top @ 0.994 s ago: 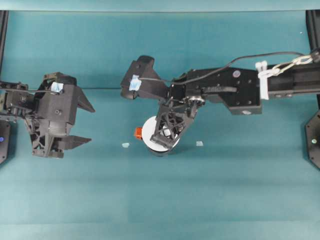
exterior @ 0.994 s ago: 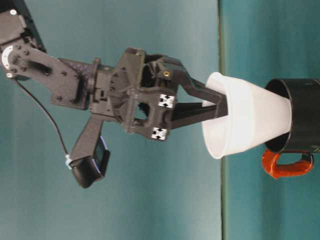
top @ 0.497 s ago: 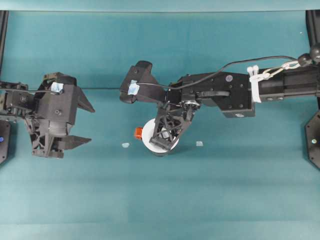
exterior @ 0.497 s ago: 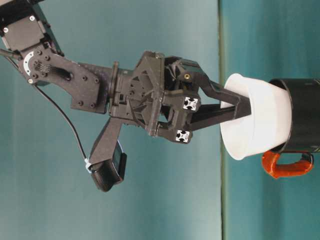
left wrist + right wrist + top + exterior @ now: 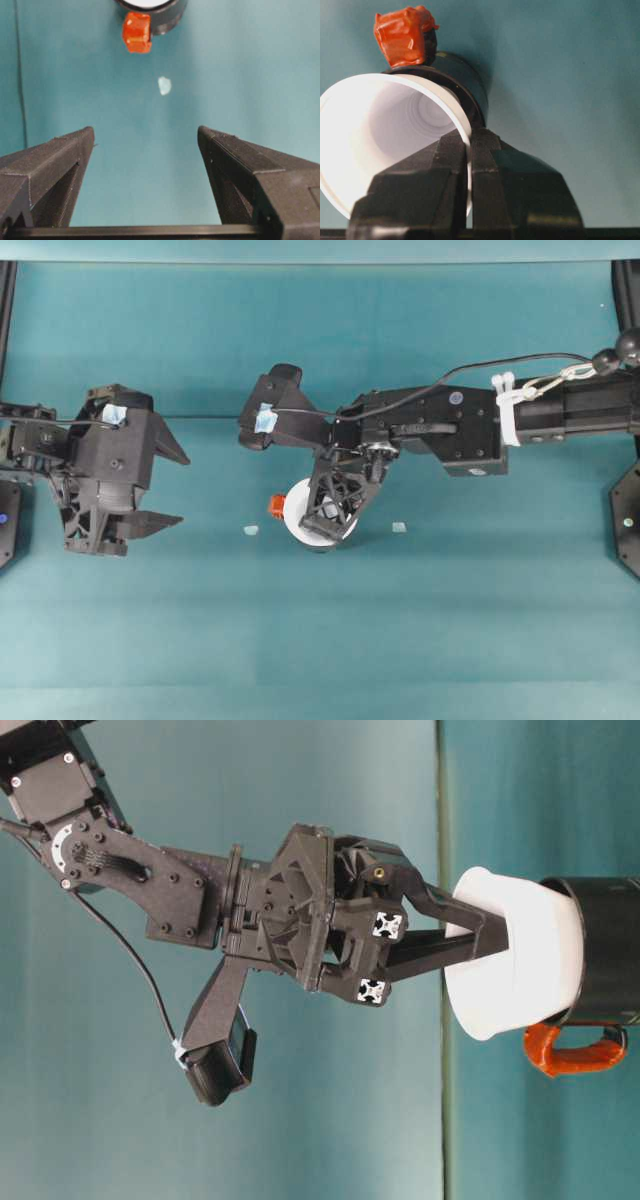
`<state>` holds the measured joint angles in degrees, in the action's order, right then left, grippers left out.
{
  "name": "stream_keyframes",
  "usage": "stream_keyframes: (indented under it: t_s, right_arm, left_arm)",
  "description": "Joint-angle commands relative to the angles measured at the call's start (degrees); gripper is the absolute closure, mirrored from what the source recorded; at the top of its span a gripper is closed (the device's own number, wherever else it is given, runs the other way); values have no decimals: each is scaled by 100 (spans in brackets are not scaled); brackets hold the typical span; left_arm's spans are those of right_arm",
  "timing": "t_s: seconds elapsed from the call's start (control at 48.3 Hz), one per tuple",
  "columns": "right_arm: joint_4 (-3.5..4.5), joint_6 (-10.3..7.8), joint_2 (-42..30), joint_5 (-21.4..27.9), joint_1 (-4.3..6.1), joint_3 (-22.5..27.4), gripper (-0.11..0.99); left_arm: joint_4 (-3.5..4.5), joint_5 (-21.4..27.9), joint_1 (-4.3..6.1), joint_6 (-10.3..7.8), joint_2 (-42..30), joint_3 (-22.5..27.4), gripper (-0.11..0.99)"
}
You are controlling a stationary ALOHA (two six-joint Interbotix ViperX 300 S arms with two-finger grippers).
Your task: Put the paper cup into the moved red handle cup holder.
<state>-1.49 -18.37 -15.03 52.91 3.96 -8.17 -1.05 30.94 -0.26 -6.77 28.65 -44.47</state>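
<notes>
The white paper cup (image 5: 520,965) sits partway down in the black red handle cup holder (image 5: 608,945), its upper part sticking out above the holder's rim. My right gripper (image 5: 469,145) is shut on the cup's rim wall, one finger inside and one outside. In the overhead view the right gripper (image 5: 326,524) covers most of the cup (image 5: 294,516), with the orange-red handle (image 5: 277,505) poking out to the left. My left gripper (image 5: 172,488) stands open and empty well to the left of the holder (image 5: 169,14).
Two small pale scraps lie on the teal table, one left of the holder (image 5: 251,530) and one to its right (image 5: 399,527). The right arm reaches in from the right edge. Black frame posts stand at both side edges.
My right gripper has lowered the paper cup deeper into the black holder over the last second, most of it in the first half. The left arm has not moved.
</notes>
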Motion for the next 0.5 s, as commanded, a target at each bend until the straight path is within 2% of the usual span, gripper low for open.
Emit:
stream_keyframes:
  t_s: [0.0,0.124,0.207,0.269,0.476]
  right_arm:
    - [-18,105,105,-44,-35,26,97]
    - [-88,158,105,-53,-35,35,91]
    - [-97,167,105,-35,-35,26,79]
    - [-97,167,105,-26,-35,26,65]
    - [-88,158,176,-53,-35,44,5]
  left_arm:
    - [-9,-35,18,9,26,105,-3]
    - [-9,-44,18,9,26,105,-3]
    - [-9,-44,18,9,26,105,-3]
    - [-9,-44,9,9,26,105,-3]
    - [-9,-53,18,9,26,105,-3]
